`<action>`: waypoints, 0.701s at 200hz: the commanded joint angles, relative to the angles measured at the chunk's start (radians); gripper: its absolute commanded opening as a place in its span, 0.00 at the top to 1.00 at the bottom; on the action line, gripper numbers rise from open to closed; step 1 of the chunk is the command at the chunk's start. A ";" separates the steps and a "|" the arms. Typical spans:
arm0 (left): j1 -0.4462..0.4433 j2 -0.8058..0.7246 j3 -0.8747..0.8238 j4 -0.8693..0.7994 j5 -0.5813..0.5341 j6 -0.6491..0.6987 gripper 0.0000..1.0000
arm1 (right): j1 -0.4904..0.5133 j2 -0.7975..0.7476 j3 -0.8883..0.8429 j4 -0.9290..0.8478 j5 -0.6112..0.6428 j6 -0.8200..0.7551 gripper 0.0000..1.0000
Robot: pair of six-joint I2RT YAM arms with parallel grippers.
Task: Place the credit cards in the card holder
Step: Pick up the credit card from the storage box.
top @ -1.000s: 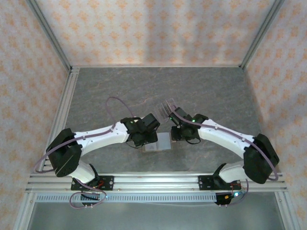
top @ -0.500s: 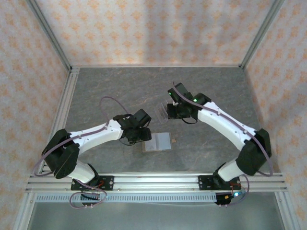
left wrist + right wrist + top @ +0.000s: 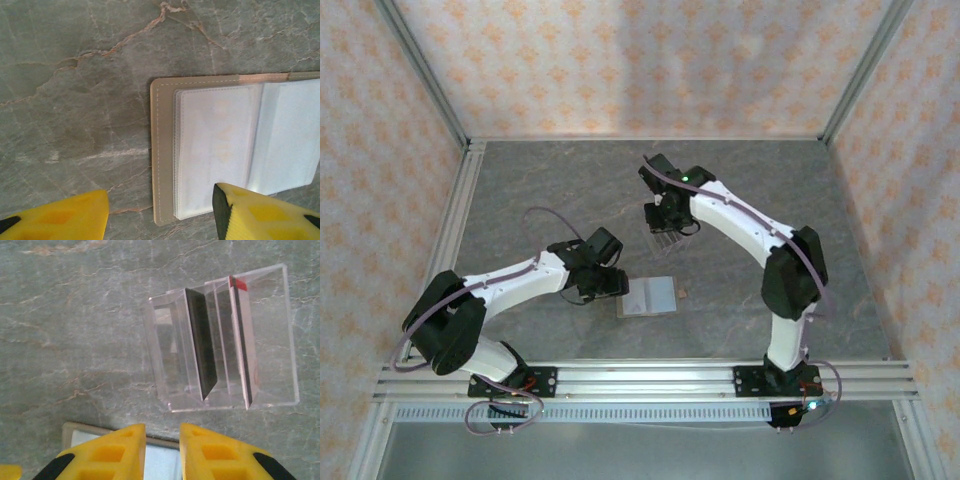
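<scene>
The card holder (image 3: 650,296) lies open on the table, a tan cover with clear sleeves (image 3: 215,150); no card shows in the sleeves I can see. Two credit cards stand on edge in a clear acrylic stand (image 3: 665,241): a dark one (image 3: 202,352) and one with a red top corner (image 3: 241,340). My left gripper (image 3: 607,283) hovers open at the holder's left edge, its fingertips (image 3: 65,215) straddling that edge with nothing held. My right gripper (image 3: 663,212) is over the stand, jaws (image 3: 162,440) a narrow gap apart with nothing between them.
A small brown bit (image 3: 683,294) lies just right of the holder. The holder's tan edge (image 3: 80,426) shows near my right fingers. Patterned walls and metal rails (image 3: 460,220) close in the grey stone table.
My right arm has swung from the card holder away to the far side, over the acrylic stand. My left gripper has drawn back a little to the left of the holder.
</scene>
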 commanded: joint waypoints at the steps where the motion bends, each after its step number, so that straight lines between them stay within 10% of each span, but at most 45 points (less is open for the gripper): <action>1: 0.009 -0.022 -0.003 0.015 0.012 0.025 0.42 | 0.001 0.075 0.084 -0.112 0.098 -0.034 0.76; 140: 0.022 0.008 0.035 0.001 0.004 0.019 0.42 | -0.008 0.230 0.171 -0.133 0.147 -0.089 0.77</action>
